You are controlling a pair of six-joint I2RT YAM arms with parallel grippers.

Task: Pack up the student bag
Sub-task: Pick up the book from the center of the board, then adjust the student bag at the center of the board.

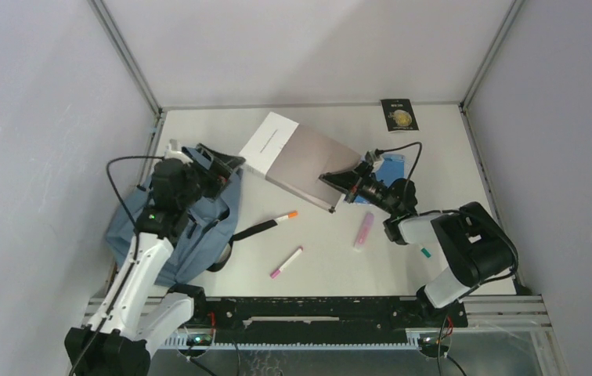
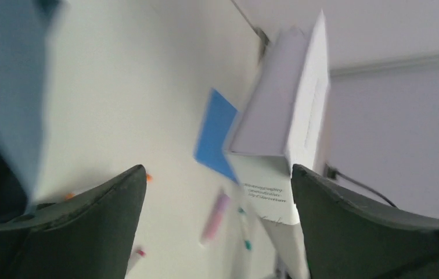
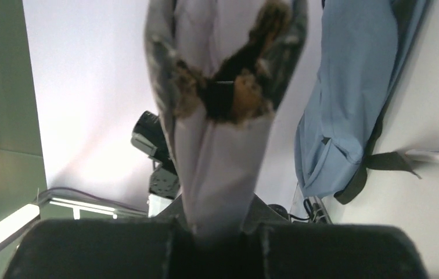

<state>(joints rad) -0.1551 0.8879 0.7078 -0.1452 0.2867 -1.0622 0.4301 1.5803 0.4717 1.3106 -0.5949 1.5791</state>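
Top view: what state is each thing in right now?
student bag, lying slumped on the table.
white book, tilted up off the table, gripped.
right hand, shut on the white book.
left hand, open and empty, above the student bag.
orange-capped marker, lying loose.
blue folder, lying flat.

The left arm (image 1: 140, 266) stretches forward from its base, the left hand (image 2: 217, 174) spread wide, holding nothing. The right arm (image 1: 473, 243) folds at the elbow and reaches leftward, the right hand (image 1: 340, 182) pinched onto a book (image 1: 301, 160) edge.
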